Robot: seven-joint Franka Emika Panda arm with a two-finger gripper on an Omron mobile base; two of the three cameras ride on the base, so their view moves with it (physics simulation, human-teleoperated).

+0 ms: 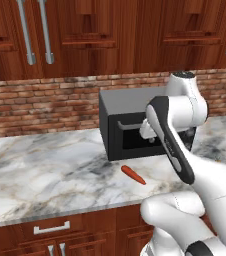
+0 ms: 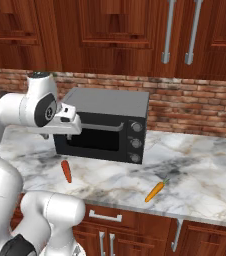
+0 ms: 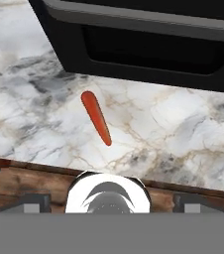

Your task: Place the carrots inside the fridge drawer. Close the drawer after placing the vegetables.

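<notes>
The claw (image 2: 60, 131) hangs wide open and empty above the marble tabletop (image 1: 45, 170), just in front of the black microwave (image 2: 107, 125). The red carrot (image 1: 133, 175) lies flat on the tabletop below it, near the microwave's front and apart from it. A second, orange carrot (image 2: 155, 190) lies well to the right, near the tabletop's front edge.

A: On the counter (image 1: 45, 170): microwave (image 2: 105, 125) toward the back, against the brick wall (image 2: 195, 112). Carrot (image 1: 133, 175) just before its front, near the counter's front edge.

B: Second carrot (image 2: 154, 191) lying right of the microwave. Cabinets (image 2: 110, 30) above the wall, drawers (image 1: 50, 230) below the counter.
</notes>
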